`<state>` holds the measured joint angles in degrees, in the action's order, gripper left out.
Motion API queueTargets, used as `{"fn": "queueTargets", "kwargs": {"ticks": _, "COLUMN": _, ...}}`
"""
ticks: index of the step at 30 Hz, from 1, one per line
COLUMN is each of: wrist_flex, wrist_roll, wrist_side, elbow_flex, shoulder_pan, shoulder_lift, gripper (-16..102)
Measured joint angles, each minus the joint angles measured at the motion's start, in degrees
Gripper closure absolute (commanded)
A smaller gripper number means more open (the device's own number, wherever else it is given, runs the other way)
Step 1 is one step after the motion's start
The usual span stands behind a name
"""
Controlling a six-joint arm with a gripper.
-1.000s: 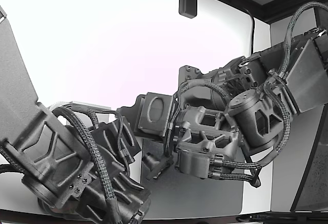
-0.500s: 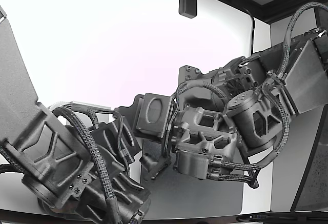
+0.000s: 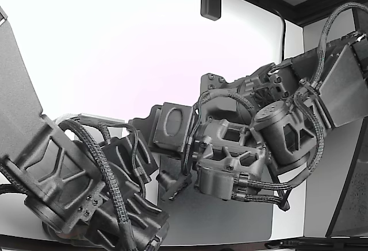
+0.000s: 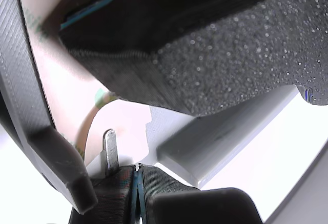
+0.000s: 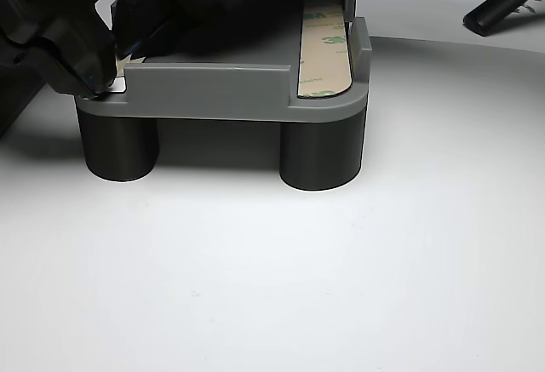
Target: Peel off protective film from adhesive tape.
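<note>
on the white table, pincer pinches film at fixture

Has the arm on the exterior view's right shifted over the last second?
Yes, slightly. Its wrist housing sits a little further toward the exterior view's left and lower against the grey mat than a second ago.

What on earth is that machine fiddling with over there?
A robot arm is working at a grey fixture that stands on dark round legs on a white table. A beige strip of backing film with green print lies along the fixture's right side, not yet peeled. The gripper is down at the opposite corner, touching a small pale tab there. In the wrist view its fingertips sit pressed together, though whether any film is pinched between them cannot be made out.
</note>
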<state>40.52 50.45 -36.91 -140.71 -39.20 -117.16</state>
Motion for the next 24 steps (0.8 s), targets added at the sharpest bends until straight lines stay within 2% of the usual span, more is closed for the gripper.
{"fn": "queueTargets", "kwargs": {"ticks": 19, "wrist_flex": 2.37, "wrist_roll": -0.26, "wrist_side": 0.79, "elbow_flex": 0.53, "shoulder_pan": -0.18, "shoulder_lift": -0.53, "gripper": 97}}
{"fn": "queueTargets", "kwargs": {"ticks": 24, "wrist_flex": 2.81, "wrist_roll": 1.58, "wrist_side": -1.14, "elbow_flex": 1.67, "shoulder_pan": -0.35, "shoulder_lift": -0.18, "gripper": 97}}
